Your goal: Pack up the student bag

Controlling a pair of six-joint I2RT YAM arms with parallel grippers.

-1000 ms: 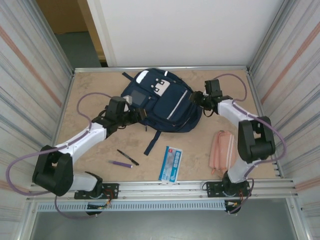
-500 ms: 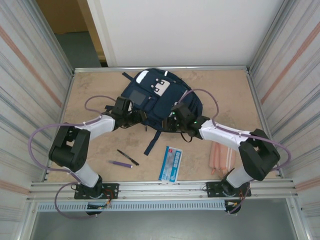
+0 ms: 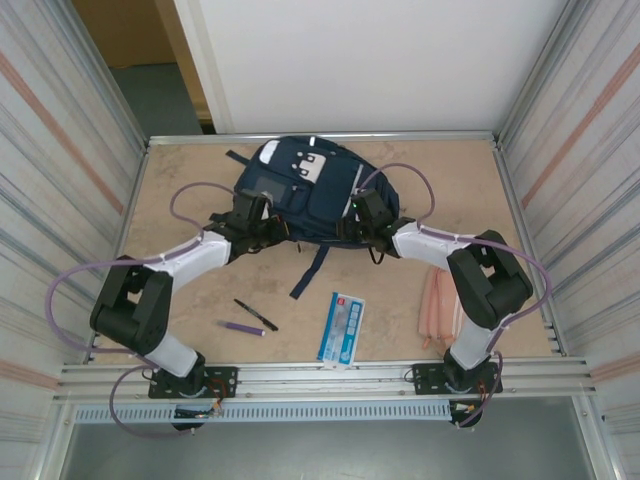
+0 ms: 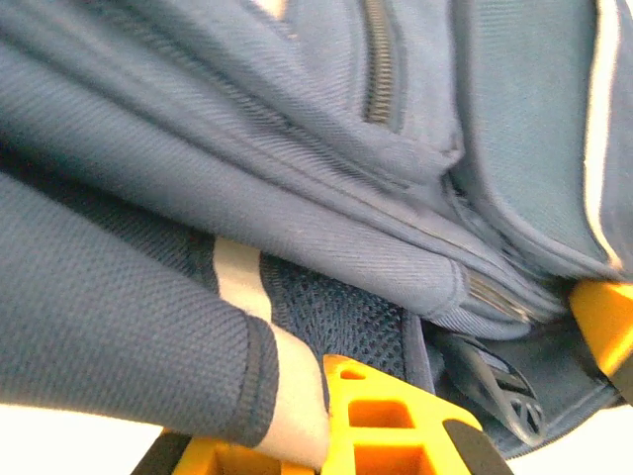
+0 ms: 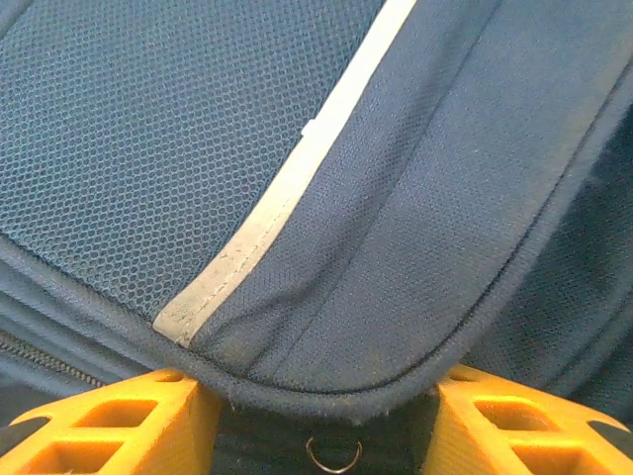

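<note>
Noticeably shoved back and bunched up since a second ago: student bag (image 3: 305, 185), touching and just ahead of both claws. Pressed into its near-left corner, left gripper (image 3: 268, 228), snapped closed from wide; cannot tell whether pinching fabric. Swung in from the bag's right side to its near-right hem, right gripper (image 3: 350, 229), fingers (image 5: 99, 426) apart, striped rounded edge between them. Behind the claws, well apart: black pen (image 3: 255, 315), purple pen (image 3: 243, 328), blue-and-white packet (image 3: 341, 327); beside the right arm, pink pencil case (image 3: 437, 300)
</note>
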